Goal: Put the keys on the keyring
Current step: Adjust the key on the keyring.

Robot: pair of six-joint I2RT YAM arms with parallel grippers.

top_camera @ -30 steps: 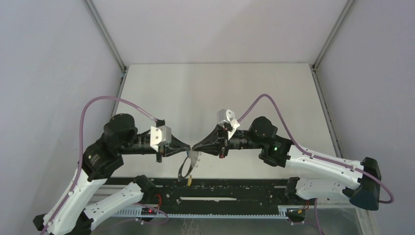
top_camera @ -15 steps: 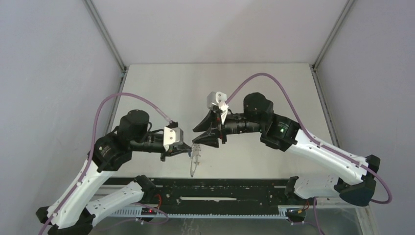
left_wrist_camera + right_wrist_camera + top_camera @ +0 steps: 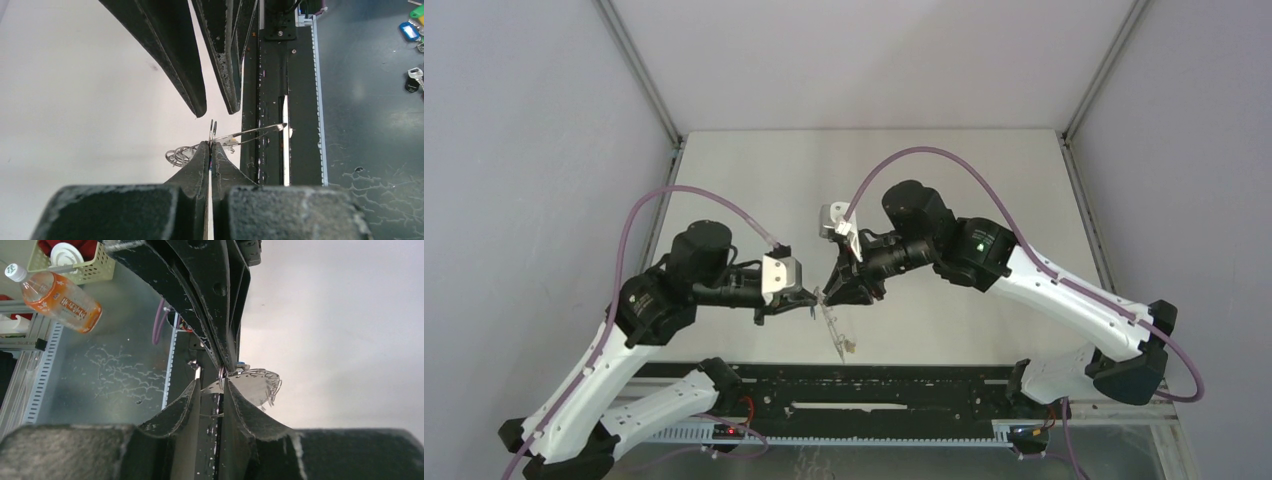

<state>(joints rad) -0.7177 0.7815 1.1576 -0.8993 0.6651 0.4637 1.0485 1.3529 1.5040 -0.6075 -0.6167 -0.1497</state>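
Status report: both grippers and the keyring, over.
Left gripper shut on keyring. Right gripper open, tips straddling the ring, close against the left's. No obstruction seen.

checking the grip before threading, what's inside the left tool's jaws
A thin rim of the keyring, pinched in the shut left tool; its small loops show beside. How deep the rim sits in there is covered.

The keyring (image 3: 212,132) is thin, bright metal wire with a glossy finish. The left hand (image 3: 210,147) and right hand (image 3: 211,382) are matt black plastic, scuffed and flecked pale. The surface (image 3: 754,180) looks smooth, matt off-white. The bottle (image 3: 55,297) is clear glossy plastic with an orange label.
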